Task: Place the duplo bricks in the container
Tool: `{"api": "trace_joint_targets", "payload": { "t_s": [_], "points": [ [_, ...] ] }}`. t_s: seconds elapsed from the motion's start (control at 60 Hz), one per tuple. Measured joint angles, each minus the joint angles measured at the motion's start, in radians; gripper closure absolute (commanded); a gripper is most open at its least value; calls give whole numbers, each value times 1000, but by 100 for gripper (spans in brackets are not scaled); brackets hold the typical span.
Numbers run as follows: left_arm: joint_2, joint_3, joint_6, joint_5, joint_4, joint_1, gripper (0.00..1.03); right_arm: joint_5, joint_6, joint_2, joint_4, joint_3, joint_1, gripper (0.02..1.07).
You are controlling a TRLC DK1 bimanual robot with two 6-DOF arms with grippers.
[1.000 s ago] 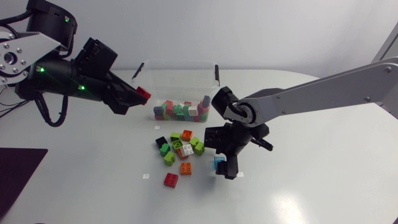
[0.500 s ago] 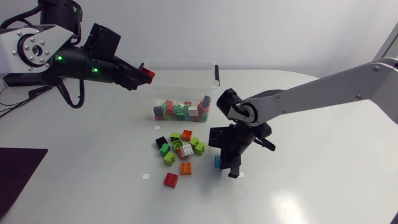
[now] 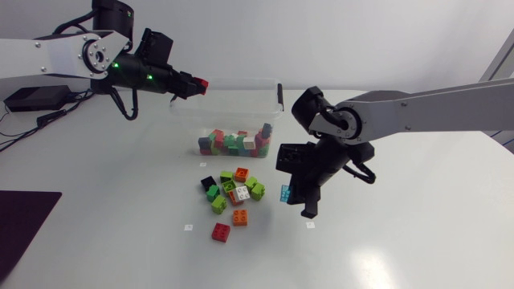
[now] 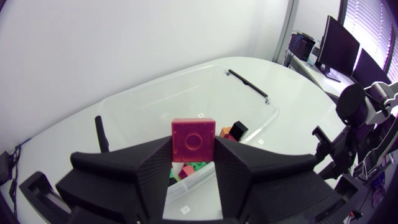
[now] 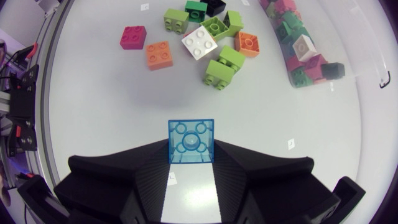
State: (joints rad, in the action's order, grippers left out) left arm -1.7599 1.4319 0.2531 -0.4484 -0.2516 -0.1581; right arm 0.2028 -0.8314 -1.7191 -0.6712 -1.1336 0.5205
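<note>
- The left fingers point(image 4: 152, 177) pinch a red brick point(image 4: 194, 141) from both sides, held over the clear container point(image 3: 241, 104) (already part-filled with bricks).
- The right fingers point(image 5: 149, 180) clamp a blue brick point(image 5: 191, 141) above the worktop point(image 3: 401, 233), near the loose bricks point(image 3: 233, 193).

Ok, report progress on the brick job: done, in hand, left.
Done: a batch of bricks lies in the clear container. In hand: the left gripper grips a red brick at the container's rim, and the right gripper grips a translucent blue brick. Left: the loose pile on the table.
</note>
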Motion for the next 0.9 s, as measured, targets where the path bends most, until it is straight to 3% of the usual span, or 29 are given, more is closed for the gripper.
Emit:
{"api": "trace_joint_targets", "payload": {
  "t_s": [0.167, 0.267, 0.283, 0.317, 0.383, 0.683, 0.9],
  "points": [
    [-90, 74, -16, 16, 1, 0, 71, 4, 37, 29, -19, -57, 2, 81],
    [-134, 101, -20, 58, 6, -2, 46, 8, 59, 47, -28, -108, 1, 81],
    [-138, 103, -22, 64, 8, -2, 33, 8, 65, 49, -29, -115, 1, 81],
    [-148, 105, -23, 69, 11, -4, 20, 8, 74, 52, -29, -133, 1, 81],
    [-159, 111, -26, 80, 12, -4, 7, 10, 94, 53, -28, -166, -2, 81],
    [-42, 55, -25, 83, 13, -2, 5, 10, 198, 45, -4, -304, -29, 81],
    [197, -37, 38, 64, -134, -8, 5, 10, 254, 2, 30, -411, -52, 81]
  ]
}}
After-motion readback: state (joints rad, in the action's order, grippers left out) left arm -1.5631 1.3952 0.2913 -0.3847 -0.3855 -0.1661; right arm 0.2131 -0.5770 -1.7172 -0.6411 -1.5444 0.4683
